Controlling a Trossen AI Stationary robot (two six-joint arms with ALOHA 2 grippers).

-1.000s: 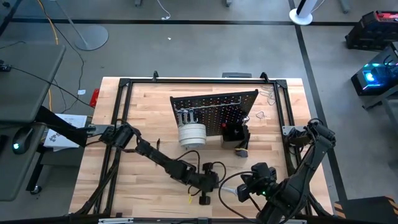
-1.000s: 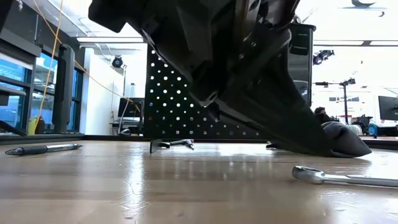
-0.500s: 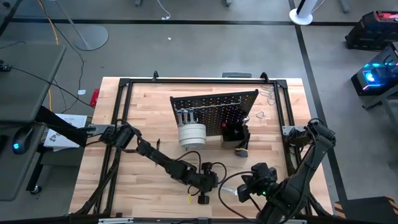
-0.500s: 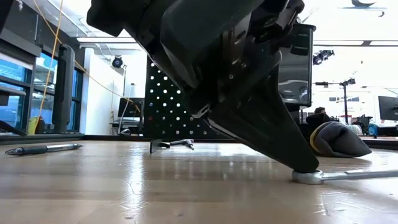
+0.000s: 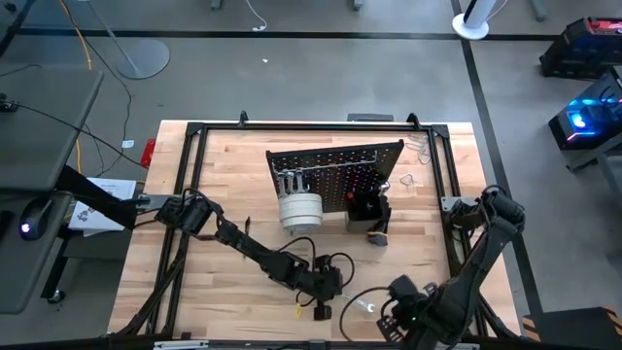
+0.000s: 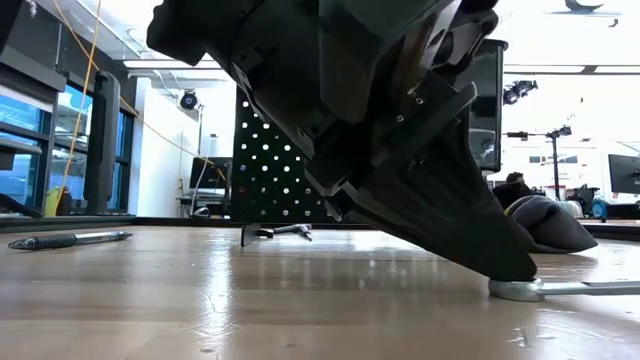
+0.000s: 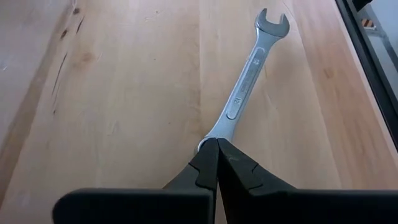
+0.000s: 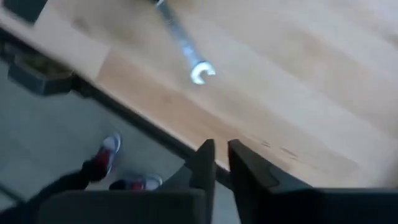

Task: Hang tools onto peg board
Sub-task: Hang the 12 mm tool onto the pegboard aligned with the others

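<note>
Near the tabletop's (image 5: 233,282) front edge, the left tool (image 7: 216,142), fingers pressed together, touches a wrench (image 7: 245,87); the right tool (image 8: 221,152), narrowly parted, overhangs the edge.

One peg board (image 5: 335,170), one stack of white tape rolls (image 5: 300,210), one wrench (image 7: 245,78) — two arms

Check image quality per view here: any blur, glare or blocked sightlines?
Right wrist view: motion-blurred, the wrench smeared. Left wrist view: sharp, left gripper shut at the wrench's ring end. Low view: the left gripper looms dark and blocks much of the peg board; bright windows wash out the background. High view: evenly lit, clear.
</note>
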